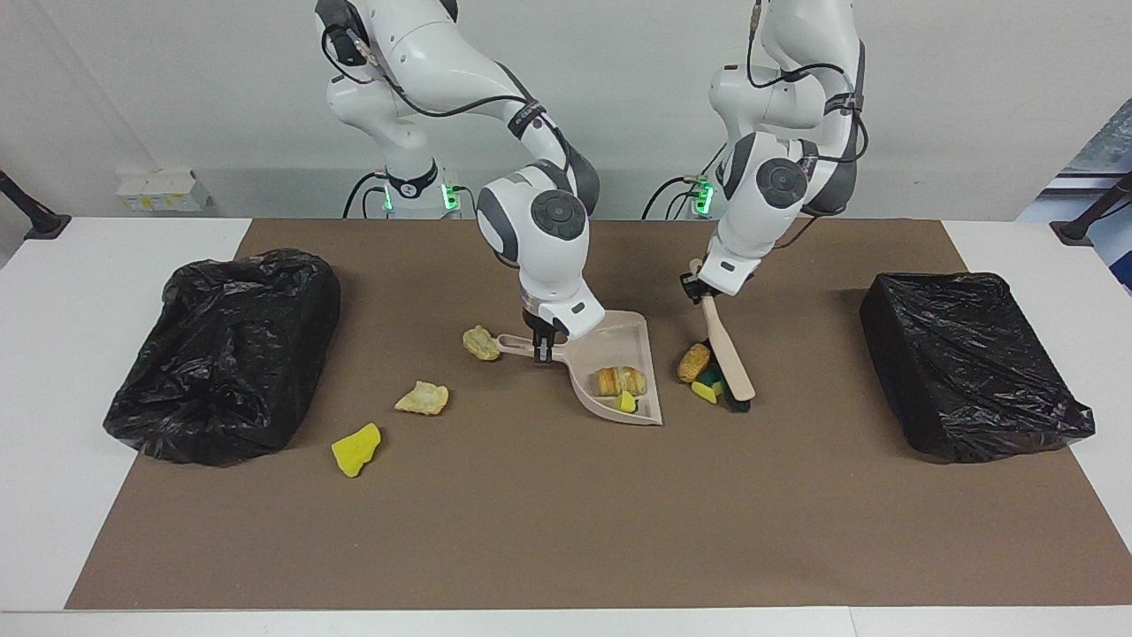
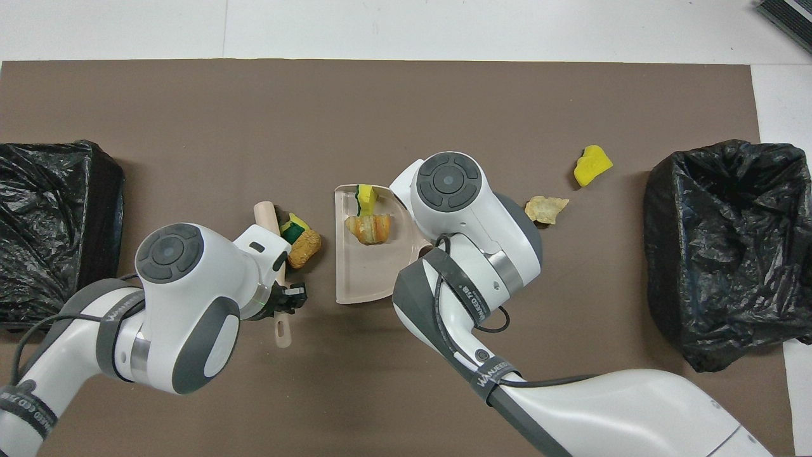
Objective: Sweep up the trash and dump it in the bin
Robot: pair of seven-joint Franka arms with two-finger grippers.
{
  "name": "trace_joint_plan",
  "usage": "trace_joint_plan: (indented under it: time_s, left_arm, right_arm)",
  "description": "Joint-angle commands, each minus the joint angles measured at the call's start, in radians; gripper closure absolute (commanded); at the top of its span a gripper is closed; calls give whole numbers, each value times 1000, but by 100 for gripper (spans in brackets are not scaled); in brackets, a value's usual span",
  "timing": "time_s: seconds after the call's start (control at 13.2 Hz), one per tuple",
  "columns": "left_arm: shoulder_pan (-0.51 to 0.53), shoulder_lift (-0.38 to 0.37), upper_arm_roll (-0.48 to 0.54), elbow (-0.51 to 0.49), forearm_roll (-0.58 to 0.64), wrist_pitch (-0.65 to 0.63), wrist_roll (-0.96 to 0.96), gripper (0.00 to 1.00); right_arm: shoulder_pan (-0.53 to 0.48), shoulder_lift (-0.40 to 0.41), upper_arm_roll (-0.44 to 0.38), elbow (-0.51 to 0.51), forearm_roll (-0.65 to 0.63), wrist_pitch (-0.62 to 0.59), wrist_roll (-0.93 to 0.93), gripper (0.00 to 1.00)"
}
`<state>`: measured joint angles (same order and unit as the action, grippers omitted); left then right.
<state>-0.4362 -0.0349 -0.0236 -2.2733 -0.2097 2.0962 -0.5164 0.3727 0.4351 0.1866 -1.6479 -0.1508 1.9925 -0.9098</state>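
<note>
Two scraps already sit in the dustpan (image 1: 619,376) going by the facing view: a bread-like lump (image 1: 620,380) and a small yellow sponge bit (image 1: 626,402). The right claw (image 1: 542,347) is clenched on the dustpan's handle, with the pan flat on the surface. Just beside the pan, toward the left arm's end, the left claw (image 1: 695,285) is clamped on the brush (image 1: 727,352), whose long handle slants down to bristles resting on the brown mat. Tucked between brush and pan is a small pile: a tan lump (image 1: 693,362) and yellow-green sponge pieces (image 1: 707,387). So the pile lies on the pan side of the brush, which looks like exactly what the next push needs. On the pan's handle side are three more: a lump (image 1: 481,343) touching the handle's tip, a cream scrap (image 1: 423,398) and a yellow sponge (image 1: 355,448) farther out toward a black-bagged bin (image 1: 225,354).

Overhead view, same story flipped. The brush (image 2: 274,236) runs nearly parallel to the dustpan's (image 2: 361,279) open straight edge, with the tan lump (image 2: 304,247) in the gap and apart from that edge. The left claw (image 2: 288,298) is the nearer one, so I'd guess a short sideways sweep does it. The other bin (image 2: 54,228) sits at the left arm's end.
</note>
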Motion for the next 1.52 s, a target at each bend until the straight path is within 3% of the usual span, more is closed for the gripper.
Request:
trace_joint_plan:
  time_s: [0.0, 0.38, 0.61, 0.84, 0.99, 1.44]
  left_arm:
    - [-105, -31, 14, -17, -78, 21, -22, 100]
    - [-206, -23, 11, 26, -148, 30, -48, 100]
    - [-197, -29, 21, 61, -145, 15, -82, 100]
    - [-144, -88, 25, 74, -102, -62, -83, 100]
    - [-142, -108, 22, 69, -28, -134, -86, 100]
    - [-162, -180, 2, -20, 13, -124, -135, 100]
  right_arm:
    - [-11, -19, 7, -27, -6, 34, 37, 100]
    - [-23, -26, 7, -47, -6, 20, 26, 100]
    - [-38, -24, 7, -46, -4, 19, 20, 100]
    - [-49, -22, 7, -46, 3, 28, 20, 100]
    - [-64, -18, 7, -46, 45, 40, 9, 100]
    - [-161, -30, 10, -24, 144, 46, -135, 100]
